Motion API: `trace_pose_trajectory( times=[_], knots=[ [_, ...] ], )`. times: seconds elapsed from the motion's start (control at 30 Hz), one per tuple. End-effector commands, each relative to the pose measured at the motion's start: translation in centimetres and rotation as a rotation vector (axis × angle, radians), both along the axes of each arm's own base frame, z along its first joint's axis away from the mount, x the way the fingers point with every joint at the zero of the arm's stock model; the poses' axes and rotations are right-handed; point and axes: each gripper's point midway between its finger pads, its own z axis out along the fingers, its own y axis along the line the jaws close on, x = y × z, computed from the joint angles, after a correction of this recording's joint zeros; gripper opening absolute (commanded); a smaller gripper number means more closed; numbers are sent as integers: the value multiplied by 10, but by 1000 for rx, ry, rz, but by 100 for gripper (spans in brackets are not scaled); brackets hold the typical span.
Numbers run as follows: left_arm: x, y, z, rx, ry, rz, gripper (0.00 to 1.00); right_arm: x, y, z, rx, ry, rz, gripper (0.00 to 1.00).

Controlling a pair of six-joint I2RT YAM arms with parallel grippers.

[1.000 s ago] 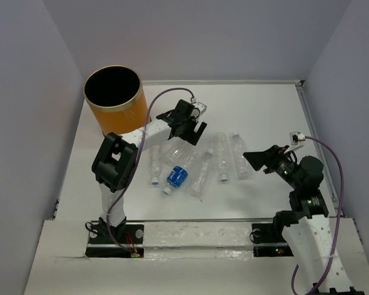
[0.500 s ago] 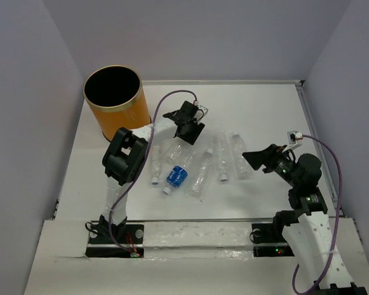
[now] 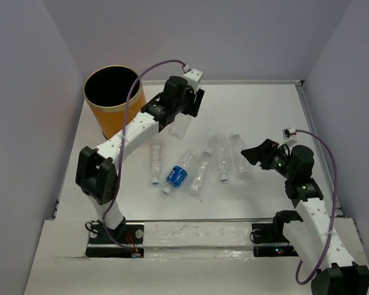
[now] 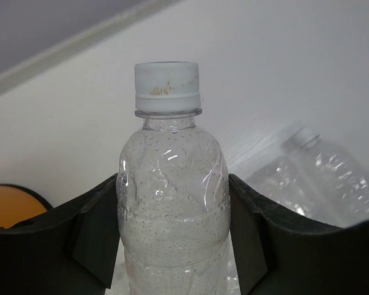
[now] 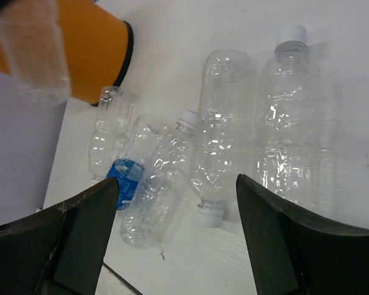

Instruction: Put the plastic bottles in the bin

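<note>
One bin [image 3: 114, 101], orange with a black inside, stands to the left of the left tool [image 4: 173, 209], its rim close by but not under it. That tool is closed part-way on a held bottle [image 4: 170, 160]. Its black fingers [image 4: 95, 227] press the crinkled body from both sides and the white cap sits on the camera's side of the tips, so the bottle's long axis runs across the fingers. Seen from above, the bottle hangs clear of the bench [image 3: 258, 110], just right of the bin wall. I judge the carry to be the step in hand. The coming move turns on a short shift leftward until the bottle is over the black mouth, which is far wider than the bottle, so the aim need not be fine.

Five other bottles [image 3: 201, 175] lie on the bench between the two tools, among them the blue-labelled bottle [image 3: 178, 175]. The rightmost bottle [image 3: 240, 155] lies just ahead of the right tool [image 5: 177, 184], which is spread wide with nothing in it. That bottle's length runs away from the tool, crosswise to its opening, and this arm looks the nearer one for it.
</note>
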Motion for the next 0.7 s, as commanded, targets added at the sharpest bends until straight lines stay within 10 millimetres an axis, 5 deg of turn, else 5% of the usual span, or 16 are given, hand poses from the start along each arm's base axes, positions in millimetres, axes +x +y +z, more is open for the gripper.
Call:
trace_pose_trajectory(
  times=[0.0,0.07,0.1,0.13,0.2,0.27,0.3,0.4,0.57,0.67],
  knots=[
    [-4,16,181,-332,-338,53,41,33,-16,24,-52,-79,-111,82],
    [-2,39,209,-403,-378,111,41,46,-24,18,-104,-63,-149,83],
    [-6,54,241,-472,-451,132,41,55,-30,19,-129,-60,-178,83],
    [-7,65,253,-509,-475,148,41,64,-32,4,-156,-8,-183,84],
    [-5,109,283,-614,-552,239,42,77,-36,-10,-203,39,-186,85],
    [-1,141,288,-665,-586,318,44,84,-34,-16,-228,52,-174,86],
    [3,177,300,-702,-636,417,46,89,-31,-14,-254,40,-168,86],
    [13,238,303,-698,-711,597,48,96,-26,-23,-312,52,-168,87],
    [31,308,294,-706,-767,770,51,107,-25,-35,-379,76,-158,93],
    [49,343,275,-678,-768,872,52,112,-20,-59,-409,149,-128,94]
  ],
)
